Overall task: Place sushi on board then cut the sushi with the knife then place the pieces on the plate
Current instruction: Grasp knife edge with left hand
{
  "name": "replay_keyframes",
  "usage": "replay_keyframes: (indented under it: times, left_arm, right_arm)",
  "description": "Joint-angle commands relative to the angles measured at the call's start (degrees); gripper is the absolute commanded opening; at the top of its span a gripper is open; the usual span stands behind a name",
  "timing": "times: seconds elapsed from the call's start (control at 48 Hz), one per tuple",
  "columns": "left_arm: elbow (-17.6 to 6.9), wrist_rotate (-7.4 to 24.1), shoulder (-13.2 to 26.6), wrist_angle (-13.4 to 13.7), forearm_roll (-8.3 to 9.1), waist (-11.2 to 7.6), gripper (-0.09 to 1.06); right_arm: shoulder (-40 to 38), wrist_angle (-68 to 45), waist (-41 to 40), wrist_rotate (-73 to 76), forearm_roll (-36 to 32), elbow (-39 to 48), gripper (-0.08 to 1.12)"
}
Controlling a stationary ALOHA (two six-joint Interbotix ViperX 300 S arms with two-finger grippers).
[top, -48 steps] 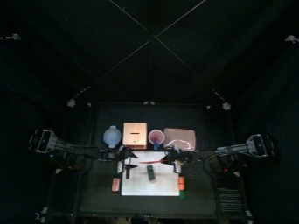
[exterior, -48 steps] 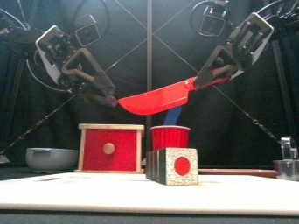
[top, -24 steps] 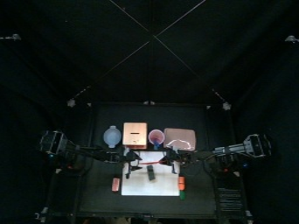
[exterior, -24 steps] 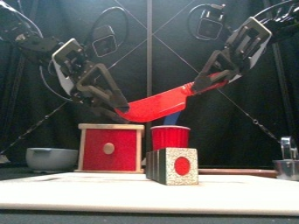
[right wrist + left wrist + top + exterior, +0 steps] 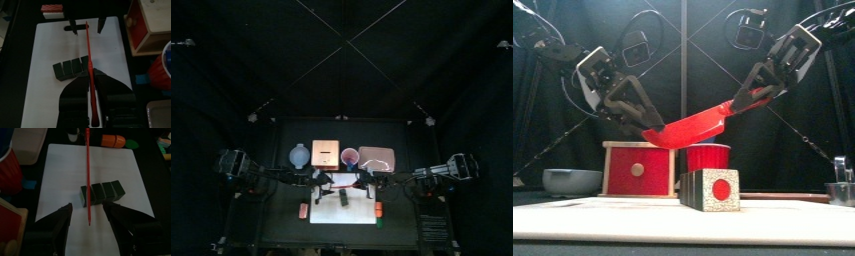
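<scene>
The right hand (image 5: 93, 84) grips a red knife (image 5: 87, 50) that runs along the white board (image 5: 40, 50) and passes over the sushi roll (image 5: 70, 70). At the knife's far tip, the left hand (image 5: 85, 26) has a finger spread to each side. A red cup (image 5: 163, 70) stands beside the board.

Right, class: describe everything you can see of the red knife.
The red knife is a glossy, plastic-looking toy with a broad, slightly curved blade. It hangs tilted, handle end higher, clamped in the right gripper; its lower tip sits between the open jaws of the left gripper. It is above the sushi roll, not touching it.
</scene>
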Motion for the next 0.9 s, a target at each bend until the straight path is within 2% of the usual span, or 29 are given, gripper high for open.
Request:
replay_keyframes:
  times: [0.021, 0.146, 0.562, 0.688, 0.896]
  left_arm:
    - [-1.41, 0.09, -0.44, -0.35, 0.18, 0.35, 0.86]
    - [-1.41, 0.09, -0.35, -0.44, 0.18, 0.88, 0.86]
    - [-1.41, 0.09, -0.35, -0.44, 0.18, 0.97, 0.84]
    - [-1.41, 0.09, -0.35, -0.35, 0.18, 0.97, 0.74]
    - [-1.41, 0.09, -0.35, -0.18, 0.26, 0.97, 0.46]
  right_arm:
    - [-0.79, -0.44, 0.09, 0.00, 0.09, -1.32, 0.42]
    - [-0.79, -0.44, 0.09, 0.09, 0.09, -1.32, 0.42]
    - [-0.70, -0.53, 0.18, 0.09, 0.09, -1.32, 0.42]
    - [-0.70, -0.44, 0.09, 0.09, 0.09, -1.32, 0.42]
    - [-0.53, -0.44, 0.09, 0.09, 0.09, -1.32, 0.42]
